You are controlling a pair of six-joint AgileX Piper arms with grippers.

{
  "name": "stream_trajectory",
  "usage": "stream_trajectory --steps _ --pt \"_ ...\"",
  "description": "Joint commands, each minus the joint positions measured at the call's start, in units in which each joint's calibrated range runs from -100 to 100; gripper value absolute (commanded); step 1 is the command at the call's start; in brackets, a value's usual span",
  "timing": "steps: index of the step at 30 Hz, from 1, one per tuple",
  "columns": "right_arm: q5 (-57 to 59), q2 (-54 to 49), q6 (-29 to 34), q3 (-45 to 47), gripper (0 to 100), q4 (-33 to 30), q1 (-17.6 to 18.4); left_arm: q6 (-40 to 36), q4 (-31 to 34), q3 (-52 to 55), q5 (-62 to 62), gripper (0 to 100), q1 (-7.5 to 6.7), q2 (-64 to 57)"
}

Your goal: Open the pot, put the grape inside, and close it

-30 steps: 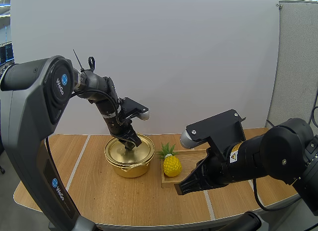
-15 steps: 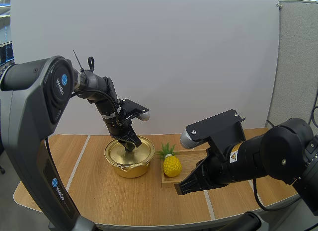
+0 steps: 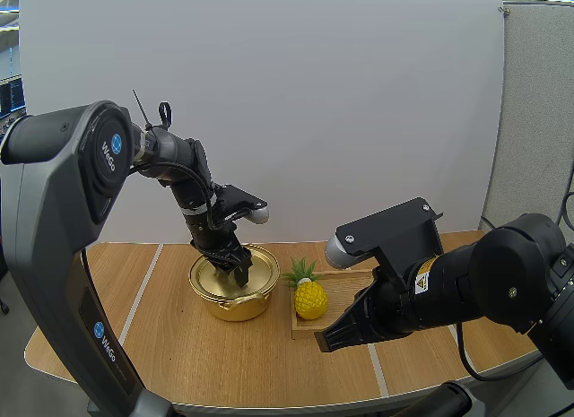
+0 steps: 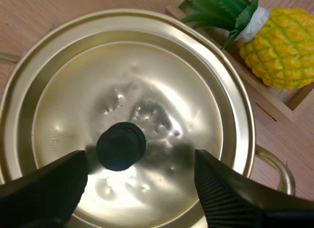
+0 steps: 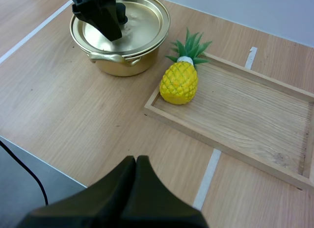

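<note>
A gold pot (image 3: 231, 300) stands left of centre on the table with its gold lid (image 4: 147, 90) seated on it. My left gripper (image 3: 237, 261) hangs just over the lid and is open. Its two fingers stand wide apart on either side of the black knob (image 4: 120, 145) and do not touch it. The right wrist view has the pot (image 5: 120, 61) with that gripper (image 5: 105, 19) above it. My right gripper (image 5: 134, 162) is shut on nothing, low over the table's front part (image 3: 325, 339).
A yellow toy pineapple (image 3: 310, 298) lies at the near left end of a wooden tray (image 5: 245, 115), right beside the pot. White tape lines cross the table. The table's front edge runs close under my right gripper.
My left gripper has opened wide, letting go of the lid's knob, and dipped slightly. The lid stays on the pot. The right arm has not moved.
</note>
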Motion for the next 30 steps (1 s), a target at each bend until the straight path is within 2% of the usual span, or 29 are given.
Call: stream_trajectory --steps 1,11,18,30 --pt "-0.24 -0.62 -0.65 0.06 0 -0.26 -0.18 -2.47 0.42 -3.21 6.78 100 -0.19 -1.18" --pt "-0.24 -0.62 -0.65 0.06 0 -0.26 -0.18 -5.20 0.52 -4.61 9.42 100 -0.19 -15.53" --pt "-0.24 -0.62 -0.65 0.06 0 -0.26 -0.18 -5.47 -0.73 -4.61 17.41 100 -0.19 -28.53" --pt "-0.41 -2.94 -0.57 -0.08 0 -0.53 -1.21 -8.50 -1.11 -3.96 17.41 100 -0.19 -48.23"
